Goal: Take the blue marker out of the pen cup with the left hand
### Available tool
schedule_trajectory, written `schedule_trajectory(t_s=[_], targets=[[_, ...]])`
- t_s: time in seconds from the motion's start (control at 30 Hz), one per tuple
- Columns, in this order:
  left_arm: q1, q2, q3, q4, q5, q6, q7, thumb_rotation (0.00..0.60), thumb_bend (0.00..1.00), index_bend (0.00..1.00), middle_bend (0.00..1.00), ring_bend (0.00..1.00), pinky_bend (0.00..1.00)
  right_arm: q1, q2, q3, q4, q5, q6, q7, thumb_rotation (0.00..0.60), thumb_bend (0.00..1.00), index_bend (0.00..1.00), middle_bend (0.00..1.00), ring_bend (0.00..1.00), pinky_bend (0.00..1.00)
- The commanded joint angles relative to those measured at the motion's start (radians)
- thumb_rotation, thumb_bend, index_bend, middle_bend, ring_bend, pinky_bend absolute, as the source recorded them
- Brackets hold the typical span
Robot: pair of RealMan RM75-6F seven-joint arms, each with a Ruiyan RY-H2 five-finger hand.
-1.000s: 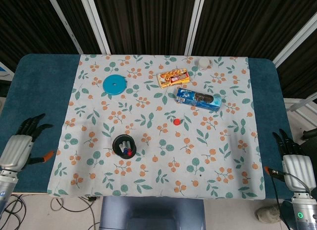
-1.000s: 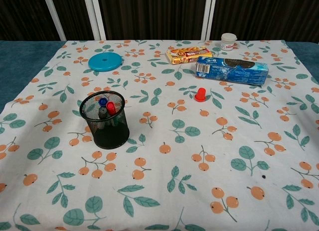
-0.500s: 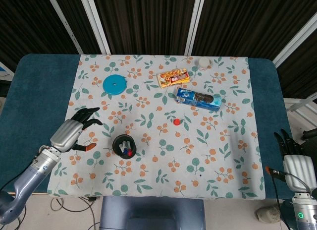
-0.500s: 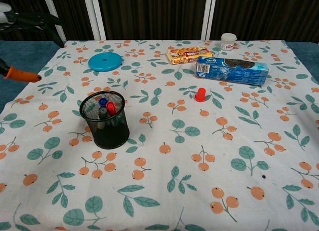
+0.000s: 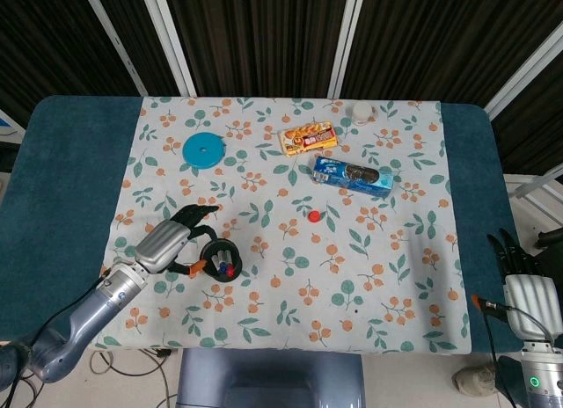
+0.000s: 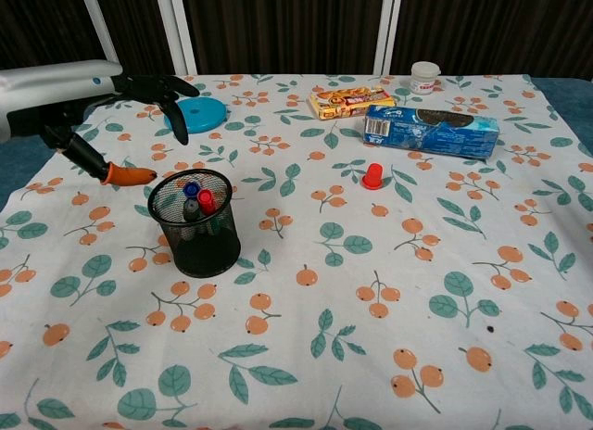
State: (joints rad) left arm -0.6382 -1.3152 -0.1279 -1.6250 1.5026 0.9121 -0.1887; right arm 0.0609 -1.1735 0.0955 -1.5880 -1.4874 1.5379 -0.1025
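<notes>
Fingers (image 6: 171, 89) on our left hand (image 5: 172, 240) are spread apart, holding nothing, hovering just left of the pen cup (image 6: 195, 222). The blue marker (image 6: 191, 190) sits upright in the cup beside a red one (image 6: 207, 200). Our right hand (image 5: 521, 280) hovers open at the desk's (image 5: 62, 171) near right edge.

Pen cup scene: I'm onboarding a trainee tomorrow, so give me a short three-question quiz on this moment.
1. True or false: the left robot hand already holds the blue marker.
2. Which item lies nearest the red cap? A. blue disc B. blue cookie pack C. white jar
3. Fill in: the pen cup is made of black ____.

Key: 1 false, its fingers are spread beside the cup; 2 B; 3 mesh.
</notes>
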Motion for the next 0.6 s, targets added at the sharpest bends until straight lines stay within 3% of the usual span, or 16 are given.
schedule_trajectory(t_s=[0.03,0.6], targets=[[-0.011,-0.017,0.005,0.009,-0.007,-0.004,0.012,0.600,0.31,0.39,0.05,0.00,0.00,0.000,0.000,0.000,0.000,0.000,0.000,0.001,0.600,0.14,0.09,0.03,0.16,0.24],[-0.053,-0.068,0.033,0.034,-0.035,-0.034,0.021,0.600,0.31,0.42,0.06,0.00,0.00,-0.001,0.002,0.003,-0.001,0.004,0.000,0.006,0.600,0.14,0.09,0.03,0.16,0.24]])
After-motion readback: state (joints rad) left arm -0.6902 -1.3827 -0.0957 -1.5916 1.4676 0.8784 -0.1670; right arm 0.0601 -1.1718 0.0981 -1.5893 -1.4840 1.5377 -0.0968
